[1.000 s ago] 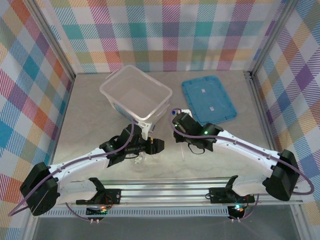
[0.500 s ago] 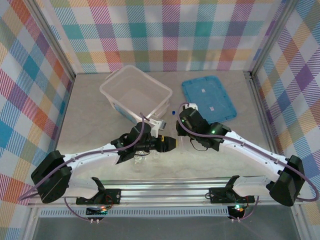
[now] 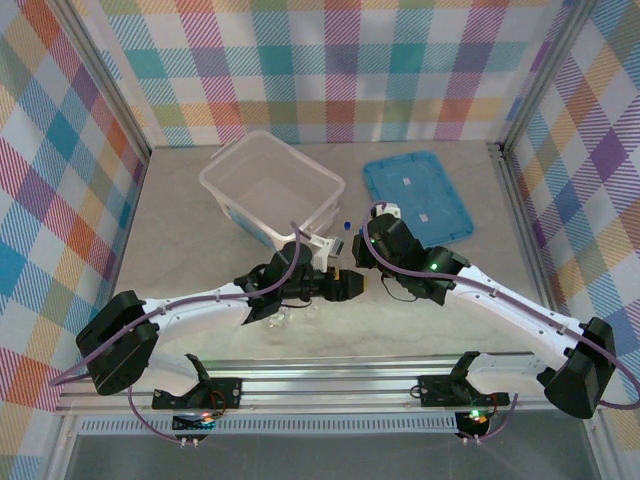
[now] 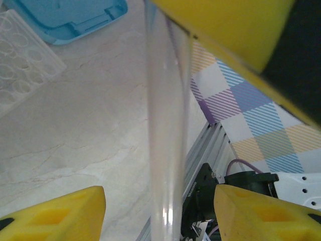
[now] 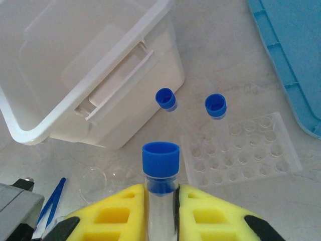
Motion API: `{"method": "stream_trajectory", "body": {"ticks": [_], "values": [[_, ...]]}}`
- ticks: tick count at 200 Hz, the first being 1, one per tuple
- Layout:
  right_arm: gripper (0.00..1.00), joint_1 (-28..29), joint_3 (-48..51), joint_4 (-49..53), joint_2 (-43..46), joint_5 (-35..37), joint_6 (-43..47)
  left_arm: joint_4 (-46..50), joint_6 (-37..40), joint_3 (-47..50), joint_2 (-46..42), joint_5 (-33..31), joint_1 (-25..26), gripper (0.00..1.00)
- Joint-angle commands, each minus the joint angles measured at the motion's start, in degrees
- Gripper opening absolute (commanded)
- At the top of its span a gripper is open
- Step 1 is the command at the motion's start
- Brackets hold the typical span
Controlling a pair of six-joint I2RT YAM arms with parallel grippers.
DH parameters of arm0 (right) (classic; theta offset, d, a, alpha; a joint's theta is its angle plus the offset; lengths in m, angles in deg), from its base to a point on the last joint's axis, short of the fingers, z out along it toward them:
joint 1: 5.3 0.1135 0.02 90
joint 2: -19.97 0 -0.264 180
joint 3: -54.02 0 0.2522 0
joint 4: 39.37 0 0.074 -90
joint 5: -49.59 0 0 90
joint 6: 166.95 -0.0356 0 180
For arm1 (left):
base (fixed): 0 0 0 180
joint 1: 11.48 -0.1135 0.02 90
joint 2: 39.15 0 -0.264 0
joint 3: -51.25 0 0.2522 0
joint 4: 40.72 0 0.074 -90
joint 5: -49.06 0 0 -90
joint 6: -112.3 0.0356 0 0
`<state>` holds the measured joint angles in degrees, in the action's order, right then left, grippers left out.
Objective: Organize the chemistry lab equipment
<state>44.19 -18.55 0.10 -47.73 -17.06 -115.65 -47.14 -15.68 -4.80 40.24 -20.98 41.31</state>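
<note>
My right gripper (image 5: 161, 190) is shut on a clear blue-capped tube (image 5: 160, 158), held upright just below its cap. Two more blue-capped tubes (image 5: 166, 98) (image 5: 215, 106) stand at a clear well rack (image 5: 241, 155). My left gripper (image 4: 160, 201) is open with that held tube's clear body (image 4: 168, 125) running between its yellow fingers (image 4: 60, 211), a gap on each side. In the top view the left gripper (image 3: 350, 285) meets the right gripper (image 3: 364, 264) mid-table. Dark-blue tweezers (image 5: 50, 203) and a small clear round glass flask (image 5: 95, 183) lie near the tub.
The large translucent tub (image 3: 215, 185) stands at the back left, just beyond the tubes. The flat blue lid (image 3: 415, 198) lies at the back right. The rack (image 4: 20, 65) and lid corner (image 4: 65, 15) are behind the tube. The metal rail (image 3: 330, 375) runs along the near edge.
The left arm has reached to the right until its open fingers stand around the tube. The right gripper has risen and shifted slightly back with the tube in it.
</note>
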Motion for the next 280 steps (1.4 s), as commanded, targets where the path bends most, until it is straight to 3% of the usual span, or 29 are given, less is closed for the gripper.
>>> {"method": "stream_trajectory", "body": {"ticks": [1, 52, 87, 137, 248, 264, 280], "values": [[0.18, -0.28, 0.2, -2.23, 0.16, -0.59, -1.53, -2.47, -0.47, -1.23, 1.32, 0.87, 0.82, 0.58], [0.18, -0.39, 0.45, -4.2, -0.33, -1.6, -2.75, -3.06, -0.59, -1.5, 1.86, 0.6, 1.48, 0.53], [0.18, -0.65, 0.8, -4.56, -0.6, -1.13, -3.17, -2.55, -0.14, -1.4, 0.93, 0.01, 1.52, 0.35], [0.18, -0.98, 0.8, -4.59, -0.56, -1.12, -3.02, -0.83, 1.36, -0.95, -0.58, -1.15, 1.52, 0.3], [0.19, -1.33, 0.71, -4.1, -0.63, -1.51, -3.05, 5.6, 6.97, -2.05, -2.24, -3.27, 1.52, 0.03], [0.24, -1.42, 0.54, -3.75, -0.35, -1.65, -2.83, 6.56, 8.07, -2.1, -2.71, -3.49, 1.52, 0.02], [0.36, -1.82, 0.45, -2.75, 0.53, -2.01, -2.92, 8.31, 9.72, -2.1, -3.22, -4.13, 1.52, 0.02]]}}
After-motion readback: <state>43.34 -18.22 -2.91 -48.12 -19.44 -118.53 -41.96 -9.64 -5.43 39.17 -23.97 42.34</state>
